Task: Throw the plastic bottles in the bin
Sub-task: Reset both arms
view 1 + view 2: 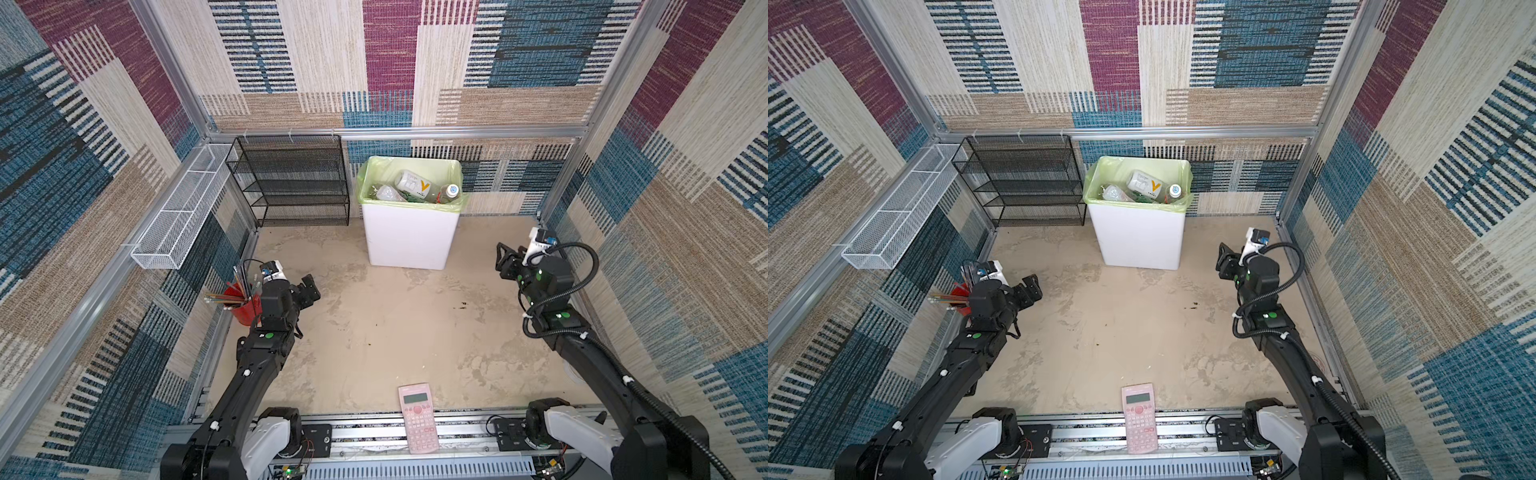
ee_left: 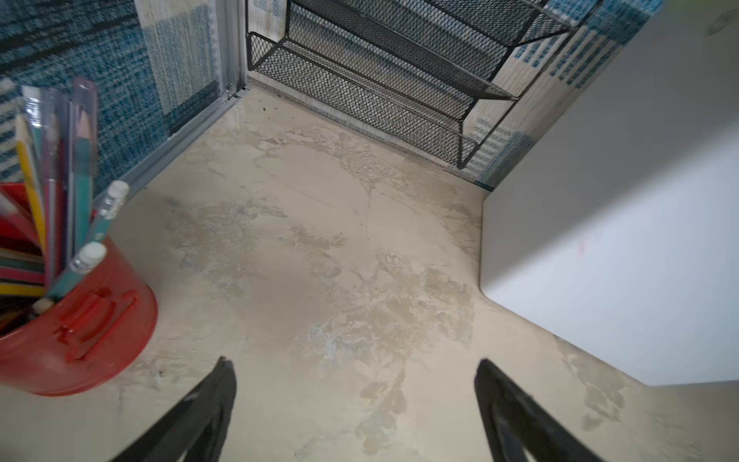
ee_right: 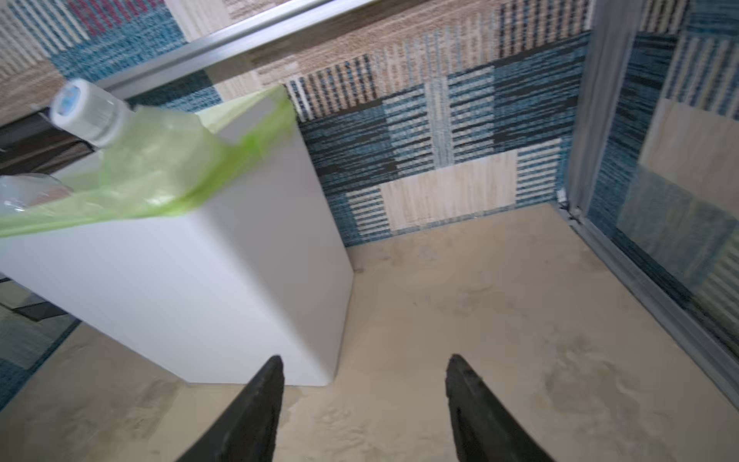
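The bin (image 1: pixel 409 237) (image 1: pixel 1138 241) is tall and white with a light green liner, and it stands at the back middle of the floor. Plastic bottles lie inside it: a white-labelled one (image 1: pixel 413 185) (image 1: pixel 1144 183), a clear one with a white cap (image 1: pixel 449 192) (image 1: pixel 1174 191) and a crumpled clear one (image 1: pixel 388 193). My left gripper (image 1: pixel 309 291) (image 2: pixel 354 362) hangs open over bare floor, left of the bin (image 2: pixel 620 240). My right gripper (image 1: pixel 505 259) (image 3: pixel 364 358) is open and empty, right of the bin (image 3: pixel 200 272). The white-capped bottle (image 3: pixel 86 112) pokes above the liner.
A red pencil cup (image 1: pixel 243 309) (image 2: pixel 80 328) stands close beside my left wrist. A black mesh rack (image 1: pixel 291 183) sits at the back left, and a white wire basket (image 1: pixel 183 212) hangs on the left wall. A pink calculator (image 1: pixel 419 417) lies at the front edge.
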`<state>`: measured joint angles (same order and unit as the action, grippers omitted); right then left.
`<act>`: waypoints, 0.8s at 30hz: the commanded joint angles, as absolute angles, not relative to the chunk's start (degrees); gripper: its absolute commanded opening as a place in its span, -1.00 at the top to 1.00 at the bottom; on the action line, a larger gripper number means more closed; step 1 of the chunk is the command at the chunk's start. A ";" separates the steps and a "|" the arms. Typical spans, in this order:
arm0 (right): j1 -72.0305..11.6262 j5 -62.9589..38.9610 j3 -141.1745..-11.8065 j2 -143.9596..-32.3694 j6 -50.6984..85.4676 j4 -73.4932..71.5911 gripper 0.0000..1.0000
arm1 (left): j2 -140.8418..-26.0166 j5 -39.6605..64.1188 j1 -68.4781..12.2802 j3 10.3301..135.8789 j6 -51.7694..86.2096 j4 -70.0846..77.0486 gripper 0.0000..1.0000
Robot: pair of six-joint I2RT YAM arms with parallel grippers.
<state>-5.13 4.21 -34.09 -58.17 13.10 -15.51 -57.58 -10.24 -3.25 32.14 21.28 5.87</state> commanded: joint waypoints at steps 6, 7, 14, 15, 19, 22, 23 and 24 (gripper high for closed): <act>-2.65 13.41 -12.97 -58.79 1.87 -51.08 -0.61 | -61.63 -18.74 -3.00 25.11 8.02 24.76 -0.99; -2.48 13.32 -11.90 -60.22 1.76 -53.39 -0.63 | -62.23 -18.79 -2.91 23.81 7.31 27.23 -0.99; -1.41 10.87 -6.96 -75.10 1.56 -72.69 -0.70 | -71.32 -15.78 -1.63 19.33 4.00 40.46 -0.99; -1.23 10.48 -6.39 -77.49 1.20 -76.12 -0.72 | -72.99 -14.73 -1.43 18.67 3.25 43.42 -0.99; -0.23 6.57 -5.69 -86.74 0.82 -85.83 -0.73 | -80.84 -10.17 0.18 16.59 2.25 55.12 -1.00; -0.01 4.50 -7.99 -88.34 0.52 -83.39 -0.76 | -88.34 -7.06 1.26 16.73 2.16 62.15 -0.99; 0.01 3.54 -9.53 -87.91 0.07 -79.18 -0.76 | -88.61 -5.15 1.66 17.65 1.87 60.26 -1.00; 0.13 2.76 -10.61 -89.09 -0.25 -79.26 -0.80 | -86.51 -3.10 2.10 20.13 2.03 51.87 -0.99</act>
<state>0.01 6.31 -8.43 -88.23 1.19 -77.32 -87.22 -9.34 1.50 17.47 3.31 51.20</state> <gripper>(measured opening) 0.887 0.996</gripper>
